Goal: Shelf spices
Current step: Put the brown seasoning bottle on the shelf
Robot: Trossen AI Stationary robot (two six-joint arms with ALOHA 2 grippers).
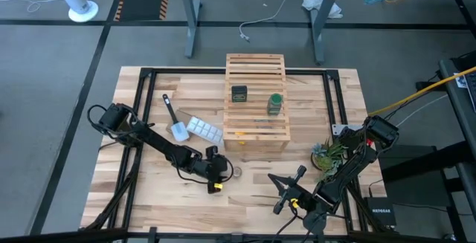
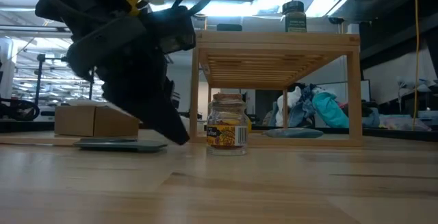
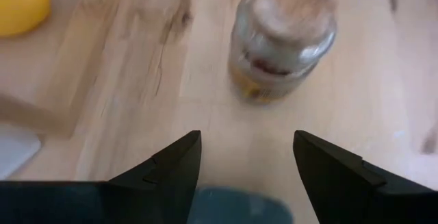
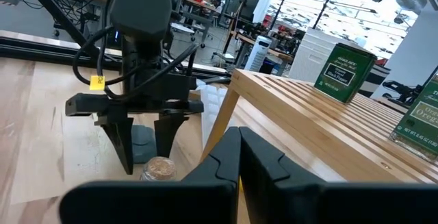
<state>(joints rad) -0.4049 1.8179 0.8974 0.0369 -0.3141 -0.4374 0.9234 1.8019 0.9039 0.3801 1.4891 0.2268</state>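
Note:
A tiny clear jar with brownish contents (image 3: pixel 280 39) stands upright on the tabletop in front of the wooden slatted shelf (image 1: pixel 256 102); the low view shows the jar (image 2: pixel 227 125) too. My left gripper (image 3: pixel 246 148) slants down beside it, open. The jar is just beyond its fingertips, not between them. A dark black-topped jar (image 1: pixel 239 93) and a green jar (image 1: pixel 275 104) stand on the shelf's top slats. My right gripper (image 4: pixel 239 148) is shut on nothing. It hovers level over the table's near right part, pointing toward the shelf.
A white ice-cube tray (image 1: pixel 202 129) and a dark-handled scraper (image 1: pixel 175 120) lie left of the shelf. A small plant (image 1: pixel 327 154) sits to the shelf's right. In the low view a flat dark pad (image 2: pixel 120 143) and a cardboard box (image 2: pixel 85 120) lie behind my left gripper.

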